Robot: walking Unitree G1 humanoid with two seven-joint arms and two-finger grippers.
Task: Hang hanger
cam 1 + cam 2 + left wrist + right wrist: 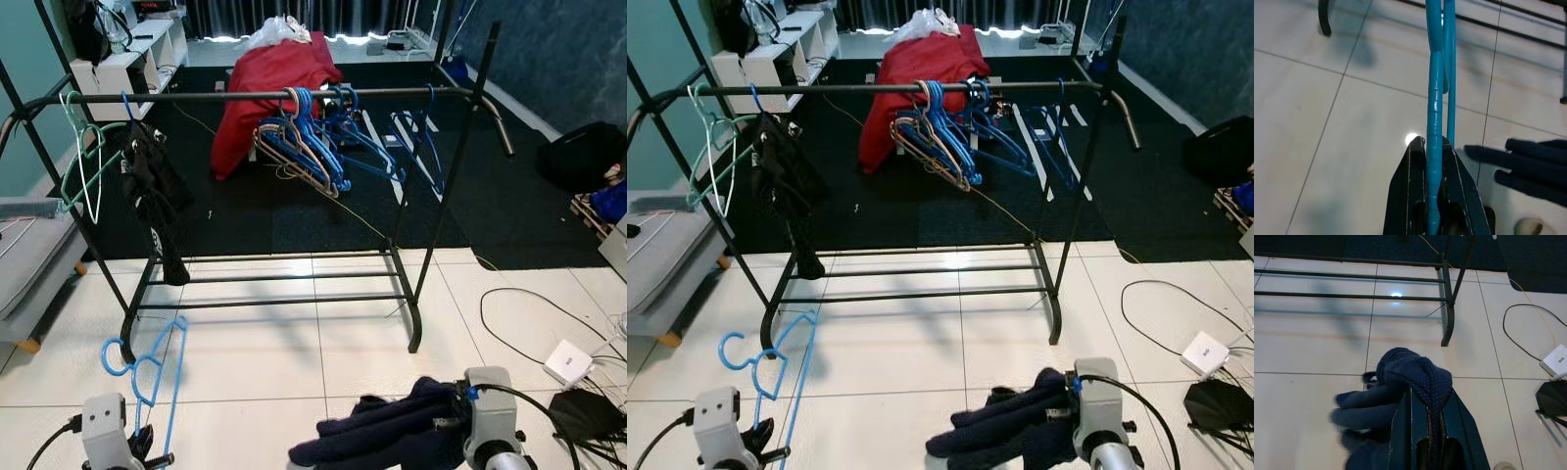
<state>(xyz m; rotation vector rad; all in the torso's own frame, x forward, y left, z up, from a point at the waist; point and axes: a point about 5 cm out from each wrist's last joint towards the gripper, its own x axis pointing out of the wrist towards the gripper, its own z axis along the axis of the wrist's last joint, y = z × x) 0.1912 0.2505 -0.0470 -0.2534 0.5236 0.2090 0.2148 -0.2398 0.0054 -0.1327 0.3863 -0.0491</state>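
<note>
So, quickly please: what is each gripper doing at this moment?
Left gripper: shut on the blue hanger.
Right gripper: shut on the navy garment.

A red cloth heap [274, 88] lies on the dark carpet [323, 211] behind the rack; a white adapter box [568, 362] with cables sits on the white tiled floor [294, 352]; a grey sofa edge [29, 259] stands at the left.
</note>
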